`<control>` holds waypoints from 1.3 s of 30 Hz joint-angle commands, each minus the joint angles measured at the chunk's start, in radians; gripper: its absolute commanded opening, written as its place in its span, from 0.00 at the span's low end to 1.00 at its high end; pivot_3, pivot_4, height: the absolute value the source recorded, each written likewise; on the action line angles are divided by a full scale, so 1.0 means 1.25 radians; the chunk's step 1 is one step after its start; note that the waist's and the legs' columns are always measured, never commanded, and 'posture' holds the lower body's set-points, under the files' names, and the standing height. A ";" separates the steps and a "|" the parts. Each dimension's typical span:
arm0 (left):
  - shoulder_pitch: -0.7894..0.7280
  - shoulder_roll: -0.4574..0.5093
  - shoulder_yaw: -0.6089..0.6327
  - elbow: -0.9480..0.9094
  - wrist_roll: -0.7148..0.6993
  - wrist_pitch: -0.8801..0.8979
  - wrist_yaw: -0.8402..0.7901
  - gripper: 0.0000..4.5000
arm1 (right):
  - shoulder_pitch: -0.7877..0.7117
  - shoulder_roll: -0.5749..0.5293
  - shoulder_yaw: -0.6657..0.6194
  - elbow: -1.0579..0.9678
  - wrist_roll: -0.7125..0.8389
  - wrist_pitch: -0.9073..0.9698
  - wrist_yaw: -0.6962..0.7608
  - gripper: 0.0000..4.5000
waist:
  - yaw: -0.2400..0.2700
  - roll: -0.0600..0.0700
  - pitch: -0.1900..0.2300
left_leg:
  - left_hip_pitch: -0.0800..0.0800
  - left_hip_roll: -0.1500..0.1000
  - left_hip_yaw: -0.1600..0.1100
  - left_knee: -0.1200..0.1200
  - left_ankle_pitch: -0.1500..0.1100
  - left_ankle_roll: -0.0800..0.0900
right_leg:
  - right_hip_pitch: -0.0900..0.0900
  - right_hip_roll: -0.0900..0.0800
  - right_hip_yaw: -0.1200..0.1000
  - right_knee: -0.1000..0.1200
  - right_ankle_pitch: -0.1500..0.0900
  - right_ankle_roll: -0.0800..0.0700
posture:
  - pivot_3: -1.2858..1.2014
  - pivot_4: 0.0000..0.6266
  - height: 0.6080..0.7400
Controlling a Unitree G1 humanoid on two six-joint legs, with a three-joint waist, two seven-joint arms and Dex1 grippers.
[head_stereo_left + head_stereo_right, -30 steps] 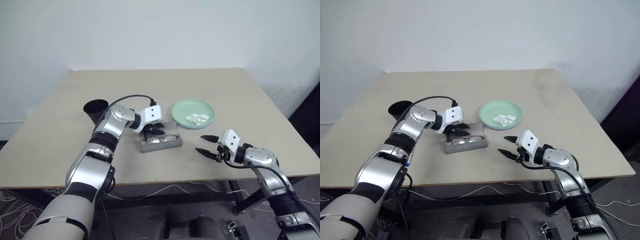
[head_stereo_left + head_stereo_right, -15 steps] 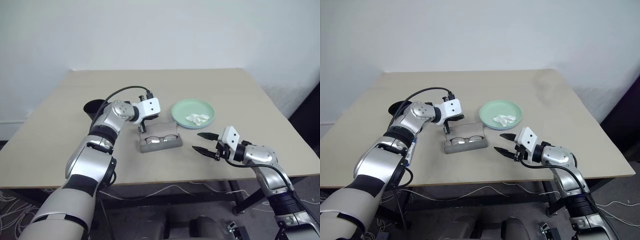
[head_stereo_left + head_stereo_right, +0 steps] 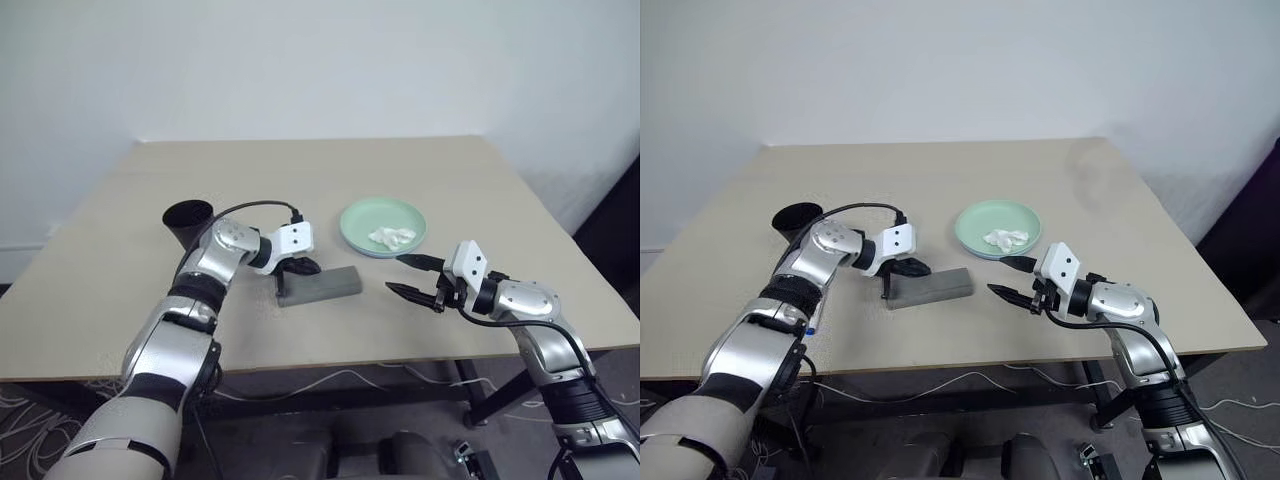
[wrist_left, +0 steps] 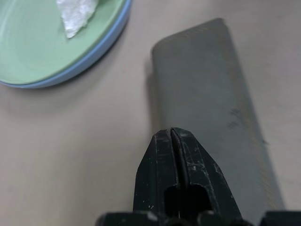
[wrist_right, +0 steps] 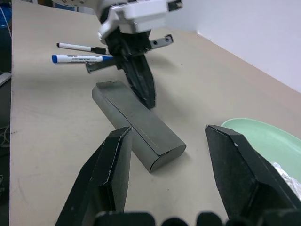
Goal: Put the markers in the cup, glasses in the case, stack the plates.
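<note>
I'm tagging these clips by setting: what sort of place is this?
Probably a lab or test room, not a home: a plain beige table against a bare white wall, with loose cables on the carpet beneath it.

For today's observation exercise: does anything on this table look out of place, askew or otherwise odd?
Yes. A crumpled white tissue lies in the mint green plate, which sits stacked on the light blue plate. It is no tableware. Two markers lie loose on the table, to the left of the closed grey case.

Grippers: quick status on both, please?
Left gripper: shut, empty, beside the closed grey felt glasses case.
Right gripper: open, holding nothing.
</note>
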 commanded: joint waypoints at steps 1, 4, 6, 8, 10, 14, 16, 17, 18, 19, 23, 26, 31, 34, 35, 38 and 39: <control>0.051 0.016 0.012 -0.122 -0.028 0.052 -0.016 0.01 | -0.024 0.003 -0.010 -0.011 0.015 -0.002 0.002 0.60 | 0.000 0.000 0.000 | 0.000 0.000 0.000 0.000 0.000 0.000 | 0.000 0.000 0.000 0.000 0.000 0.000 | 0.52 0.00 0.98; 0.101 0.027 0.019 -0.206 -0.029 0.089 0.016 0.01 | -0.025 0.011 -0.001 -0.004 0.012 -0.002 0.005 0.60 | 0.001 0.000 0.000 | 0.001 0.000 0.000 0.000 0.000 0.000 | 0.000 0.000 0.001 0.000 0.000 0.000 | 0.52 0.00 0.98; 0.116 0.025 0.042 -0.239 -0.036 0.120 0.071 0.01 | -0.026 0.015 0.003 0.000 0.010 -0.003 0.005 0.60 | 0.001 0.000 0.000 | 0.002 0.000 0.000 0.000 0.000 0.000 | 0.000 0.000 0.001 0.000 0.000 0.000 | 0.52 0.00 0.98; 0.127 0.022 0.071 -0.270 -0.035 0.129 0.157 0.01 | -0.028 0.019 0.008 0.001 0.010 -0.004 0.006 0.60 | 0.001 0.000 0.000 | 0.002 0.000 0.000 0.000 0.000 0.000 | 0.000 0.000 0.001 0.000 -0.001 -0.001 | 0.52 0.00 0.98; 0.139 0.012 0.108 -0.300 -0.034 0.163 0.267 0.01 | -0.030 0.022 0.013 0.002 0.010 -0.005 0.007 0.60 | 0.001 0.000 0.000 | 0.002 0.000 0.000 0.000 0.000 0.000 | 0.000 0.000 0.001 0.001 -0.001 -0.001 | 0.52 0.00 0.98; 0.244 -0.015 0.207 -0.485 -0.046 0.368 0.453 0.01 | -0.037 0.026 0.015 0.015 0.009 -0.009 0.011 0.60 | -0.001 0.000 0.000 | 0.003 0.000 0.000 0.000 0.000 0.000 | 0.000 0.001 0.002 0.001 0.000 0.000 | 0.52 0.00 0.98; 0.294 -0.035 0.236 -0.575 -0.053 0.465 0.506 0.01 | -0.037 0.024 0.014 0.018 0.010 -0.012 0.016 0.60 | 0.000 0.001 0.000 | 0.003 0.000 0.000 -0.001 0.000 0.000 | 0.000 0.001 0.002 0.001 0.000 0.000 | 0.52 0.00 0.98; 0.330 -0.049 0.253 -0.630 -0.051 0.521 0.541 0.01 | -0.042 0.023 0.013 0.024 0.012 -0.012 0.021 0.60 | 0.000 0.001 0.000 | 0.003 0.000 0.000 -0.001 0.000 0.000 | 0.000 0.001 0.002 0.001 0.000 0.000 | 0.52 0.00 0.98; 0.359 -0.062 0.269 -0.673 -0.049 0.569 0.572 0.01 | -0.046 0.023 0.012 0.030 0.013 -0.014 0.026 0.60 | 0.000 0.001 0.000 | 0.003 0.000 0.000 -0.001 0.000 0.000 | -0.001 0.001 0.002 0.001 0.000 0.000 | 0.52 0.00 0.98; 0.385 -0.079 0.288 -0.717 -0.050 0.624 0.603 0.01 | -0.051 0.023 0.011 0.038 0.012 -0.016 0.029 0.60 | 0.000 0.001 0.000 | 0.003 0.000 0.000 -0.001 0.000 0.000 | -0.001 0.001 0.002 0.001 0.000 0.000 | 0.52 0.00 0.98; 0.434 -0.122 0.332 -0.833 -0.044 0.778 0.693 0.14 | -0.058 0.027 0.012 0.058 0.010 -0.025 0.039 0.60 | 0.005 0.000 0.000 | 0.003 0.000 0.000 -0.001 0.000 0.000 | 0.000 0.001 0.002 0.001 0.000 0.000 | 0.52 0.00 0.98; 0.442 -0.136 0.348 -0.871 -0.037 0.843 0.746 0.37 | -0.056 0.031 0.017 0.065 0.008 -0.030 0.045 0.60 | 0.005 0.000 0.000 | 0.003 0.000 -0.001 0.000 0.000 0.000 | 0.001 0.001 0.001 0.001 0.000 -0.001 | 0.52 0.00 0.98; 0.424 -0.136 0.363 -0.869 -0.026 0.886 0.827 0.76 | -0.054 0.037 0.020 0.073 0.004 -0.034 0.045 0.60 | 0.003 0.000 0.000 | 0.003 0.000 -0.001 0.000 0.000 0.000 | 0.003 0.000 0.001 0.001 -0.001 -0.002 | 0.52 0.00 0.98; 0.416 -0.127 0.354 -0.862 -0.032 0.917 0.840 0.91 | -0.049 0.037 0.018 0.068 0.003 -0.034 0.042 0.60 | 0.004 0.000 0.000 | 0.003 0.000 -0.001 0.000 0.000 0.000 | 0.003 0.000 0.001 0.001 -0.001 -0.002 | 0.52 0.00 0.98; 0.412 -0.129 0.357 -0.860 -0.037 0.924 0.845 0.91 | -0.045 0.036 0.017 0.066 0.002 -0.034 0.041 0.60 | 0.004 0.000 0.000 | 0.003 0.000 -0.001 -0.001 0.000 0.000 | 0.003 0.000 0.001 0.001 -0.001 -0.002 | 0.52 0.00 0.98; 0.397 -0.129 0.360 -0.850 -0.050 0.933 0.852 0.91 | -0.035 0.033 0.016 0.061 -0.001 -0.035 0.036 0.60 | 0.004 0.000 0.000 | 0.003 0.000 -0.001 -0.001 0.000 0.000 | 0.001 0.000 0.001 0.001 -0.001 -0.002 | 0.52 0.00 0.98; 0.393 -0.127 0.360 -0.846 -0.053 0.935 0.853 0.91 | -0.033 0.032 0.016 0.060 -0.003 -0.035 0.035 0.60 | 0.004 0.000 0.000 | 0.003 0.000 -0.001 -0.001 0.000 0.000 | 0.001 0.000 0.001 0.000 -0.001 -0.002 | 0.52 0.00 0.98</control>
